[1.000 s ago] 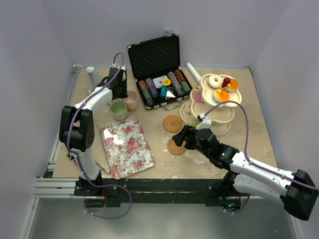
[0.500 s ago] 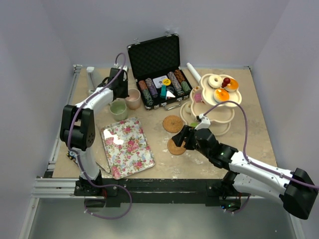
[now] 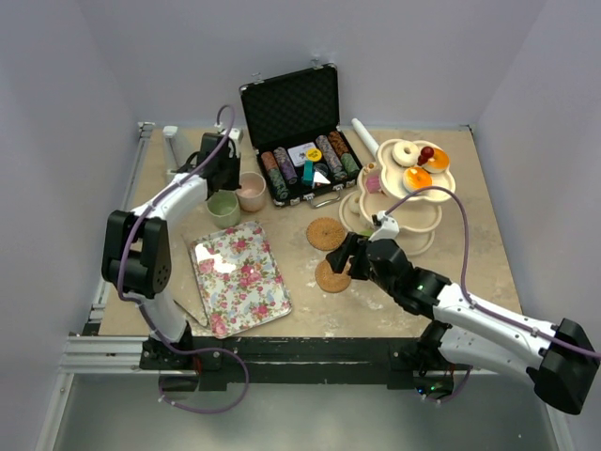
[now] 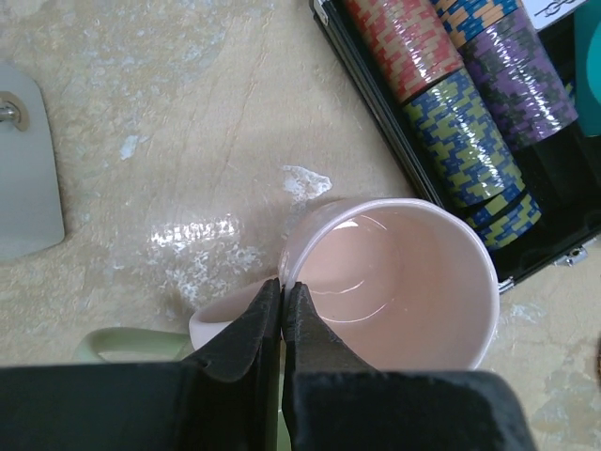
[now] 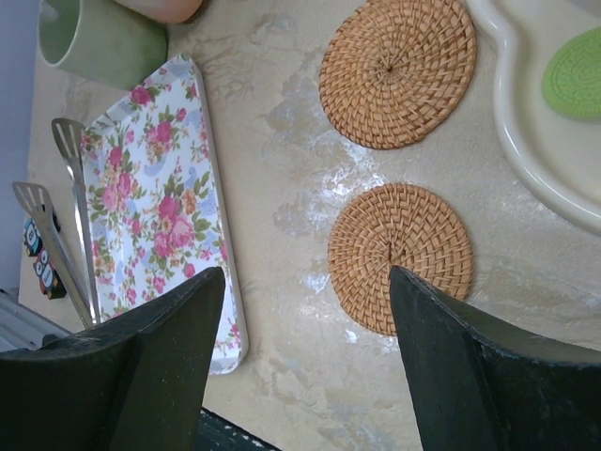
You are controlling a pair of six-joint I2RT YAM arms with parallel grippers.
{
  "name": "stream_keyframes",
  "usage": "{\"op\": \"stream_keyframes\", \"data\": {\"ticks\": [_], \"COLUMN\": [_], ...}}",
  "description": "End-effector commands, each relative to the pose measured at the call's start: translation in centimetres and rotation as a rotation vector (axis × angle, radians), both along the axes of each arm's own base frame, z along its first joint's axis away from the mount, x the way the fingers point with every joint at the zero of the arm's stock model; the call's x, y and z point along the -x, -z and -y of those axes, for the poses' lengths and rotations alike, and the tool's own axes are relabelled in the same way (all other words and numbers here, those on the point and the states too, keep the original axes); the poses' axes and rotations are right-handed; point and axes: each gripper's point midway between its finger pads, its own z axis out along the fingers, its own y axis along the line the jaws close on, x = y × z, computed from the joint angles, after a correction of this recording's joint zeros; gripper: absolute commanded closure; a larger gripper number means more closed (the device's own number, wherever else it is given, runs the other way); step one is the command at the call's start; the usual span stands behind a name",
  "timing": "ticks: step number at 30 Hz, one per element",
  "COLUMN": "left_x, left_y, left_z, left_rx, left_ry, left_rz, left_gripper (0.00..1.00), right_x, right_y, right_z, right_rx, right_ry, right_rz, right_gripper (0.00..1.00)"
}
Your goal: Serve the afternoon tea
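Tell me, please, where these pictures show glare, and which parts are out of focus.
Top external: a white glare patch on the floral tray, otherwise even light. Left wrist: shiny reflections on the table beside the pink cup; the left fingers are dark and soft. Right wrist: the woven coasters are sharp, the right fingers blurred silhouettes.

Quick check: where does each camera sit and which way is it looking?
Top external: above and behind the bases, looking down on the table; left arm and right arm show.
Left wrist: above the pink cup, looking down; left gripper shut on its rim.
Right wrist: over two woven coasters, looking down; right gripper open.
Shared: the floral tray shows in top and right wrist views.
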Motion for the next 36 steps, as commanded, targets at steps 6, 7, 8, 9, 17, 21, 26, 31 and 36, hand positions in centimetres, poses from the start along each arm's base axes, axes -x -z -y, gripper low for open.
{"op": "stream_keyframes", "data": {"ticks": [6, 7, 8, 9, 17, 21, 26, 31, 36], "left_x": [0.0, 0.2, 0.5, 0.7, 3.8, 5.2, 6.8, 7.6, 8.3], "left_y": [-10.6, -11.0, -11.3, -11.6, -12.5, -12.3, -11.3, -9.5, -8.3], "left_z": [1.6, 1.9, 2.1, 2.4, 8.7, 11.8, 14.9, 16.6, 18.5], "left_rx": [0.101, 0.107, 0.112, 0.121, 0.188, 0.236, 0.248, 0.198, 0.191], "left_ry": [0.031, 0.036, 0.04, 0.042, 0.139, 0.222, 0.291, 0.308, 0.352], "left_rz": [0.284, 0.293, 0.299, 0.304, 0.292, 0.268, 0.237, 0.206, 0.184], "left_gripper": [1.0, 1.0, 1.0, 1.0, 1.0, 1.0, 1.0, 1.0, 1.0], "right_x": [-1.2, -1.2, -1.2, -1.2, -1.6, -1.7, -1.8, -2.0, -2.0], "right_y": [-4.9, -5.0, -5.2, -5.3, -6.9, -7.2, -7.5, -7.5, -7.5], "right_z": [0.3, 0.3, 0.2, 0.2, 0.1, 0.1, 0.1, -0.1, -0.3], "right_rx": [-0.045, -0.043, -0.046, -0.045, -0.066, -0.066, -0.075, -0.082, -0.08], "right_ry": [0.036, 0.035, 0.036, 0.035, 0.045, 0.048, 0.06, 0.059, 0.055], "right_rz": [0.11, 0.111, 0.112, 0.113, 0.138, 0.139, 0.142, 0.147, 0.142], "right_gripper": [0.24, 0.24, 0.24, 0.24, 0.24, 0.24, 0.24, 0.24, 0.24]}}
